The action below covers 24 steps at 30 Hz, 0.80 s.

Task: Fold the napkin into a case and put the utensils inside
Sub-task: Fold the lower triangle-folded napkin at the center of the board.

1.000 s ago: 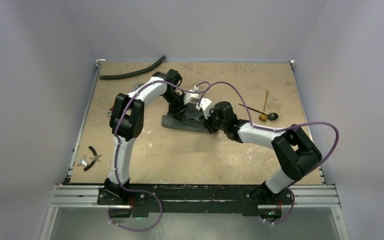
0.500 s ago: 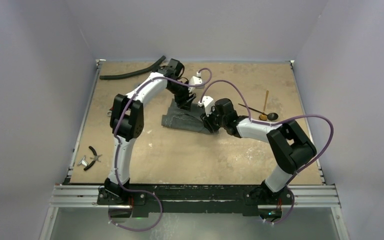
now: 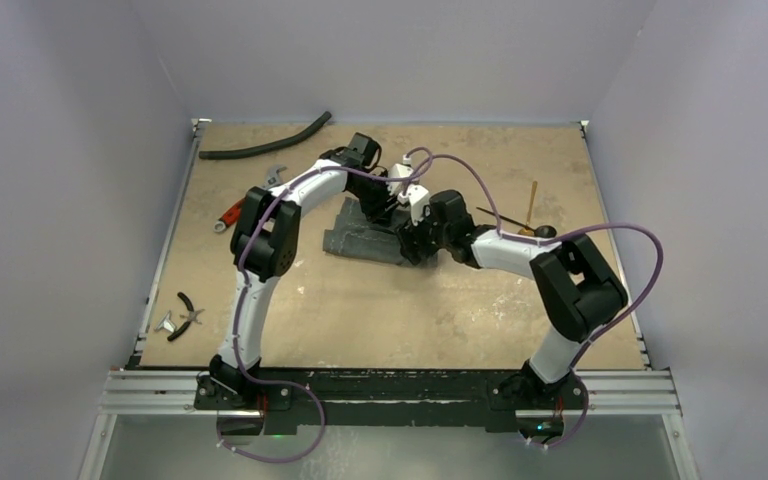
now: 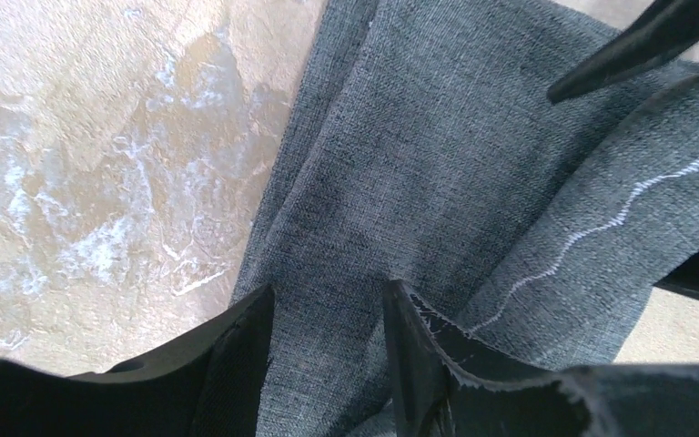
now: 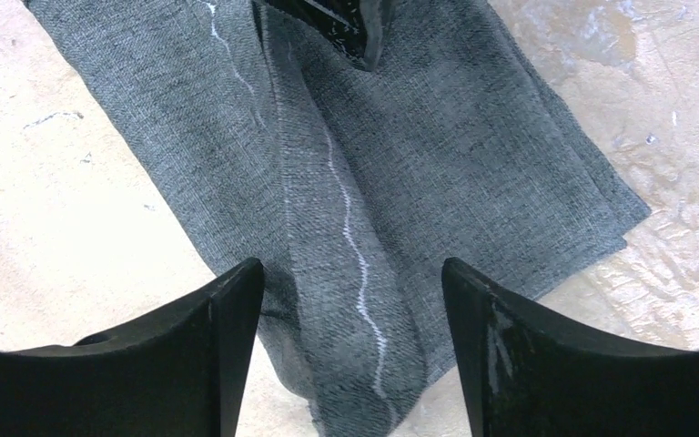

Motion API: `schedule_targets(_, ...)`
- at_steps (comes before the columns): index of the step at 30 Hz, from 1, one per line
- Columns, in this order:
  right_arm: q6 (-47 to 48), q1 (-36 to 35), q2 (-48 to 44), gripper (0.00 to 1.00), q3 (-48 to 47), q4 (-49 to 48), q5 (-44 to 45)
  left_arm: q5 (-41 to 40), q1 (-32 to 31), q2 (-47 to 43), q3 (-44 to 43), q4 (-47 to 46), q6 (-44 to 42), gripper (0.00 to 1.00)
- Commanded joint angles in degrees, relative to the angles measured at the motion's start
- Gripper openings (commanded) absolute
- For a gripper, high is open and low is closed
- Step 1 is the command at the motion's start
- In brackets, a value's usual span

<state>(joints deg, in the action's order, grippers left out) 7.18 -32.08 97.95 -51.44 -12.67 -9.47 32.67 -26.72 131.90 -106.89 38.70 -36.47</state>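
Left arm (image 3: 260, 240): rises from its base at the near left, elbow bent high over the table (image 3: 360, 310), forearm running toward the far middle, wrist tipped down over the far edge of the napkin (image 3: 352, 240). Left gripper (image 4: 328, 300): fingers (image 4: 227, 364) parted with grey cloth showing in the gap; a frayed cloth edge lies over the right-hand finger, and no pinch is visible. Right arm (image 3: 580, 285): folded tight, elbow raised at the right, forearm pointing left, wrist over the napkin's right end. Right gripper (image 5: 350, 273): fingers (image 5: 232, 346) spread wide above the cloth, holding nothing; the left gripper's dark fingertip shows at the top of this view. Napkin: lies mid-table, slightly far of centre, folded into a long band with pale wavy stitching along it. Utensils: gold piece (image 3: 533, 203) and black spoon (image 3: 545, 232) lie right of the napkin, apart from it, the spoon just beside the right forearm. Change since a second ago: the left elbow has shifted right, uncovering a red-handled wrench (image 3: 230, 215); the right forearm has swung toward the utensils, partly hiding the gold piece. Also present: black hose (image 3: 260, 149) at the far left, pliers (image 3: 187, 310) at the left edge.
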Motion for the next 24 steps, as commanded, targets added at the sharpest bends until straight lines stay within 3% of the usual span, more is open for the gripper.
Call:
schedule_targets(1, -3.0, 3.5, -3.9, 0.77, -2.2, -0.4, -6.1, -0.6, 0.0, 0.9, 1.1, -1.3, 0.1, 0.44)
schedule_targets(6, -6.0, 8.0, -9.5, 0.77, -1.6, 0.2, -12.9, -0.8, 0.0, 0.9, 1.5, -1.0, -0.2, 0.37)
schedule_targets(9, -10.1, 10.7, -12.9, 0.68, -0.3, 1.5, -15.4, -0.8, 0.0, 0.7, 1.4, -1.1, -0.1, 0.37)
schedule_targets(11, -13.1, 12.0, -15.2, 0.51, 0.7, 2.4, -19.2, -0.8, 0.1, 0.7, 1.3, -1.3, 0.0, 0.37)
schedule_targets(13, -15.6, 12.4, -16.7, 0.14, 1.7, 4.0, -22.2, -0.8, 0.1, 0.7, 0.7, -1.4, 0.6, 0.37)
schedule_targets(14, -16.3, 12.5, -17.1, 0.0, 2.5, 4.6, -24.4, -0.7, 0.1, 0.7, 0.5, -1.6, 0.9, 0.38)
schedule_targets(18, -22.3, 12.6, -16.0, 0.0, 8.0, -2.8, -35.8, 0.5, 0.4, 0.3, -0.4, -2.9, 3.6, 0.42)
schedule_targets(24, -33.1, 12.6, -10.4, 0.0, 14.7, -20.5, -41.5, 3.5, 1.5, 0.2, -4.7, -2.3, 8.2, 0.46)
